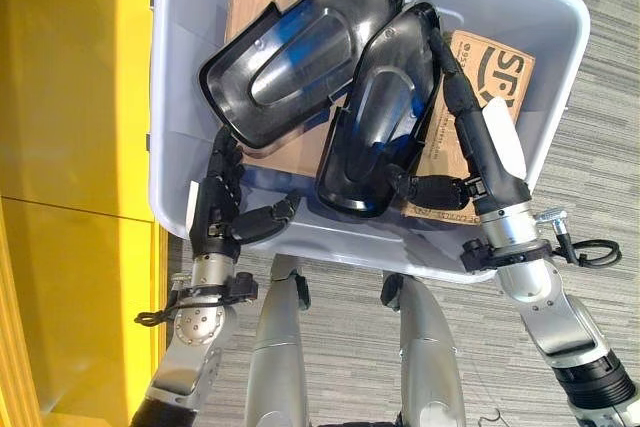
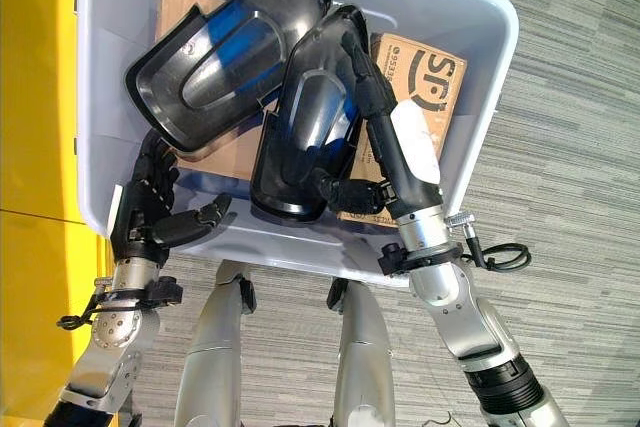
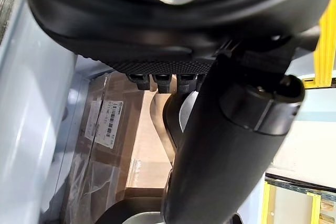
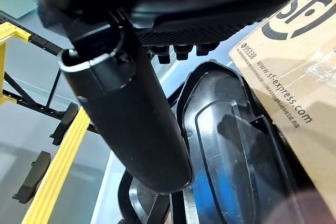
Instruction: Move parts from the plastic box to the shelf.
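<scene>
Grey carpet (image 1: 600, 77) lies under the plastic box (image 1: 560, 57) at frame centre. Right hand (image 1: 478, 152), at centre right, has long fingers and thumb open over the right black part (image 1: 385, 112). Left hand (image 1: 225, 197), lower left, holds its fingers open beside the left part (image 1: 290, 57), thumb spread free. Both parts overlap, so lifting one may drag the other. Cardboard boxes (image 1: 490, 67) lie beneath; the yellow shelf (image 1: 80, 77) fills the left.

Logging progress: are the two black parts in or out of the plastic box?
In: both black parts lie inside the plastic box on cardboard cartons.
</scene>
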### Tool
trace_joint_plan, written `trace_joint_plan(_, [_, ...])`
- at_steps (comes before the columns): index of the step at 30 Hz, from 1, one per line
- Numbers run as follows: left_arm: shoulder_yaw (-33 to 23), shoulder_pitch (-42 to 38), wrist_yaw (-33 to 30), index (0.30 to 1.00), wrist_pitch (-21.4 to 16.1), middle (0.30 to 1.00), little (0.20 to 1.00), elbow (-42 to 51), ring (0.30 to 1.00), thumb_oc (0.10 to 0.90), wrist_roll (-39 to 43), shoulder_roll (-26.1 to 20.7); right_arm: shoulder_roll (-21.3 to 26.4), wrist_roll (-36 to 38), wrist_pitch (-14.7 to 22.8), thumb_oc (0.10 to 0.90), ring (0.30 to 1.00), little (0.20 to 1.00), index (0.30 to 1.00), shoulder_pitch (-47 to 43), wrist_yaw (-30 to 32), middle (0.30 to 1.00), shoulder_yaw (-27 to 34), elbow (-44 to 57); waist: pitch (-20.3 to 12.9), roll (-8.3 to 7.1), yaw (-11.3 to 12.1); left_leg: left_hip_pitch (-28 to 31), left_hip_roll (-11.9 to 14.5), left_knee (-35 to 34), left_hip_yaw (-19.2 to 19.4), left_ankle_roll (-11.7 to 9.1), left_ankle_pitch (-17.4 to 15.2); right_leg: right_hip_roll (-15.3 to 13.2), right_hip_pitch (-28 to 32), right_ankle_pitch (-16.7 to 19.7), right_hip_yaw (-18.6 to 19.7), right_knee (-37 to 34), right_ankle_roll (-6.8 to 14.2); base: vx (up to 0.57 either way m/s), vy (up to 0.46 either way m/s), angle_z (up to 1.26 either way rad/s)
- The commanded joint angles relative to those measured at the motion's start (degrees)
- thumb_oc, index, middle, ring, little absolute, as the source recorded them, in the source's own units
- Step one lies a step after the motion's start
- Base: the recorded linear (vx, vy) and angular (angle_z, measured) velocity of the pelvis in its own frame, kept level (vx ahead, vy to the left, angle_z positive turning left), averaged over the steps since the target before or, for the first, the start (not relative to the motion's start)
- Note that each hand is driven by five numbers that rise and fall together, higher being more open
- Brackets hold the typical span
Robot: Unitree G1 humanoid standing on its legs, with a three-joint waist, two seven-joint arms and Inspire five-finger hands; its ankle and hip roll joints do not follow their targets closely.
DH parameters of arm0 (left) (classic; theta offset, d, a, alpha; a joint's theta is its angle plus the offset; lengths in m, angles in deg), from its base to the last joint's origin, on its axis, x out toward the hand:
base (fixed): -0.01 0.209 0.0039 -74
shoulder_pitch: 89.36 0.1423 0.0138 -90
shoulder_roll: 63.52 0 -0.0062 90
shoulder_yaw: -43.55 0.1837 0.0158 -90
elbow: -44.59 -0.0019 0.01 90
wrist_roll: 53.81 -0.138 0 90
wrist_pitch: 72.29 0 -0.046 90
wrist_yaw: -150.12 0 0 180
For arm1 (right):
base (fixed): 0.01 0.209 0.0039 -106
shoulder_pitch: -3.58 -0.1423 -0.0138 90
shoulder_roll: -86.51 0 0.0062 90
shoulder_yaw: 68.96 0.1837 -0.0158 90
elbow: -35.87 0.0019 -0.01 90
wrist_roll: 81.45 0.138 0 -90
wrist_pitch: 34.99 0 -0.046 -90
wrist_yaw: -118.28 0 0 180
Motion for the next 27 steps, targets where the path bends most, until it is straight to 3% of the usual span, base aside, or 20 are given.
trace_joint_plan(1, [1.5,7.9,-0.6,1.0,0.7,1.0,1.0,1.5,1.0,0.9,-2.1,-0.2,-0.5,-2.3,5.4,0.9,1.0,1.0,1.0,-2.6,3.4,1.0,0.3,8.8,-0.7,-1.17,-0.4,1.0,0.7,3.2,2.7,0.1,-7.8,1.3,4.6,-1.6,5.2,-4.2,3.4,0.0,0.0,0.0])
trace_joint_plan(17, [2.8,6.5,-3.7,1.0,-0.4,1.0,1.0,-0.7,1.0,0.9,-2.8,0.1,-5.5,-7.4,5.3,0.9,1.0,1.0,1.0,-3.8,7.7,1.0,-7.2,5.3,-0.7,-0.43,-0.2,1.5,0.5,2.6,2.8,0.1,-7.4,1.2,4.6,-1.5,5.4,-4.1,3.5,0.0,0.0,0.0])
trace_joint_plan(27, [2.3,7.2,-3.4,1.0,-1.3,1.0,1.0,-3.0,1.0,0.9,-2.1,-0.6,-5.3,-8.3,5.7,0.9,1.0,1.0,1.0,-3.5,8.3,1.0,-8.3,3.9,-0.7,0.1,0.2,3.4,0.3,2.1,2.9,-0.1,-7.2,1.1,6.3,-1.7,5.3,-4.0,3.5,0.0,0.0,0.0])
